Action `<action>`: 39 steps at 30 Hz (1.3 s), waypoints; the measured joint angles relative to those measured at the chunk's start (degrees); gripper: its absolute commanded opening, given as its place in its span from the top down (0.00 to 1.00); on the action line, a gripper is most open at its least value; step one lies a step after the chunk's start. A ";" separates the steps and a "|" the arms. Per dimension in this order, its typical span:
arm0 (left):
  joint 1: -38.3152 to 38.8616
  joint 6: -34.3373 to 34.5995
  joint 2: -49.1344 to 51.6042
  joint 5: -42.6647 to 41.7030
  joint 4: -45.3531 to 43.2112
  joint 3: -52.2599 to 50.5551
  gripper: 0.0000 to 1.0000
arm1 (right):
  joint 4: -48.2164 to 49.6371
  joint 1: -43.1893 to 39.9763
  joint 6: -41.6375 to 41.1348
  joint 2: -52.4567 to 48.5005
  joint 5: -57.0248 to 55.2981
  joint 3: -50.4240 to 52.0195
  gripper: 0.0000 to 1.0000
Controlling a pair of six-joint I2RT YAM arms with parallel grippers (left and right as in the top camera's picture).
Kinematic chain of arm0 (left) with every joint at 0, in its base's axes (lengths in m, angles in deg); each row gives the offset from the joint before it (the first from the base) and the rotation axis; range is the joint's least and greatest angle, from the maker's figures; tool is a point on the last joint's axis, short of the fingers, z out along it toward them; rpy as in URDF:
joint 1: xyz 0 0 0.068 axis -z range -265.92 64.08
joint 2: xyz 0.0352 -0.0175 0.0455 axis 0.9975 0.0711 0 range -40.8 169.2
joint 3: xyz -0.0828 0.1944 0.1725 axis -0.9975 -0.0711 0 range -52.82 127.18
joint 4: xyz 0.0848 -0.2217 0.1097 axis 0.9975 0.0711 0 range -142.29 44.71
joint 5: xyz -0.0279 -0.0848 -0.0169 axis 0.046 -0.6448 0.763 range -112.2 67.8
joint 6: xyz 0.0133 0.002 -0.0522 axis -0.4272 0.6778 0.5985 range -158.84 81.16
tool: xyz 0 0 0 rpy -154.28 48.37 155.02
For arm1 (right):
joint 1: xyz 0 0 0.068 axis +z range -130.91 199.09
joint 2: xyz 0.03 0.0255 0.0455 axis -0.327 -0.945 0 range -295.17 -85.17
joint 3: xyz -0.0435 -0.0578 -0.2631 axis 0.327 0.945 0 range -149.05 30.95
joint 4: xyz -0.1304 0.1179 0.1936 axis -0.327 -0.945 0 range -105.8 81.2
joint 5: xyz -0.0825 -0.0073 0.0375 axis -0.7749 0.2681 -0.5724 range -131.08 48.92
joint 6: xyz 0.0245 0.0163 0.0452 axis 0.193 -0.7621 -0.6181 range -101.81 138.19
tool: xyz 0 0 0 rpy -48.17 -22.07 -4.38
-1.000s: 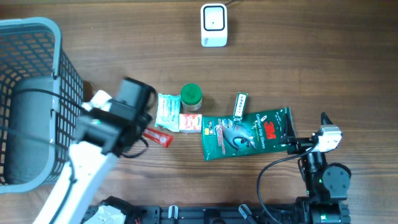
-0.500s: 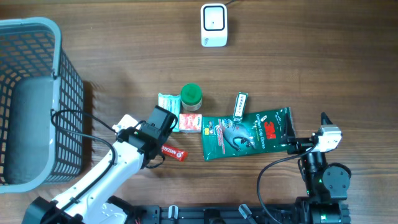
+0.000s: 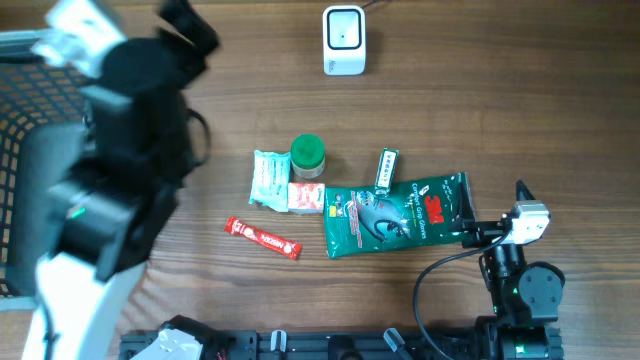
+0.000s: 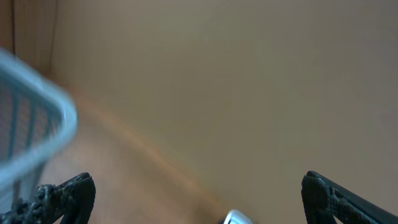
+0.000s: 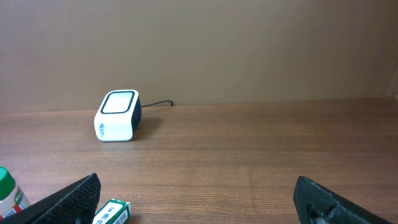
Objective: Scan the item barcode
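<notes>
The white scanner (image 3: 343, 40) stands at the table's far edge and shows in the right wrist view as the scanner (image 5: 117, 116). A red stick packet (image 3: 262, 237) lies alone on the wood. Beside it are a white-green pack (image 3: 268, 178), a green-capped bottle (image 3: 307, 156), a small box (image 3: 306, 197), a narrow green box (image 3: 387, 168) and a green 3M bag (image 3: 395, 213). My left arm (image 3: 120, 150) is raised high and blurred at the upper left. Its gripper (image 4: 199, 199) is open and holds nothing. My right gripper (image 5: 205, 199) is open and empty by the bag's right end.
A grey mesh basket (image 3: 25, 50) fills the left edge, partly under the raised left arm; its rim (image 4: 37, 124) is blurred in the left wrist view. The right arm's base and cable (image 3: 520, 290) sit at the near right.
The left gripper opened and let go of the red stick packet, which now lies on the table. The left arm then swung up and away to the upper left. The right arm stayed still.
</notes>
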 measured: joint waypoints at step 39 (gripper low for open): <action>-1.44 -17.81 -47.36 -1.79 -16.92 -18.62 0.00 | -0.02 0.00 0.00 0.00 0.00 0.00 0.00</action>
